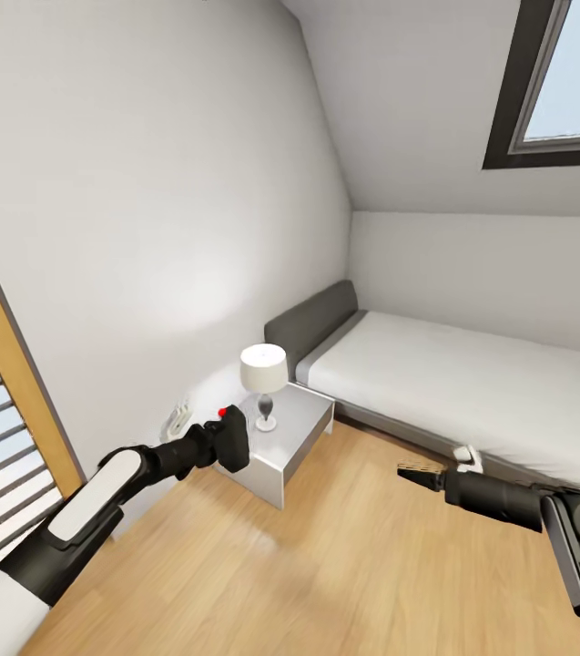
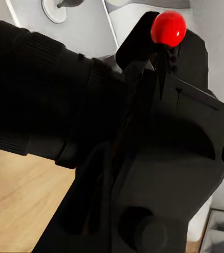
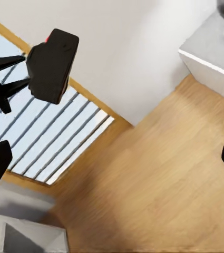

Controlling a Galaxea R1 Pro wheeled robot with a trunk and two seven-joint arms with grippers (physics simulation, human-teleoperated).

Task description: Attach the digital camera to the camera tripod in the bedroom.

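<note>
Now, live from the bedroom:

Digital camera [image 1: 232, 443]: up in the air, carried in front of the grey nightstand [image 1: 300, 428], red button [image 2: 168, 28] on top.

Left pincer [image 1: 209, 446]: clamped on the camera body; the left wrist view is crowded by the black body and lens barrel, so the grip looks firm and close.

Right pincer [image 1: 417, 476]: held out over the wood floor [image 1: 326, 565] near the bed [image 1: 472, 383], holding nothing; fingers appear spread wide open in the right wrist view.

Tripod: none to call out here, so the robot seems to be on its way to it.

Handling: a rigid, chunky, matte block, probably light enough for one arm; the smooth flanks could slip if the squeeze eases. Best hold is across the body's sides, clear of the lens and the underside, which likely must stay free to meet the tripod head.

Also around: a white lamp [image 1: 263, 374] on the nightstand.
</note>
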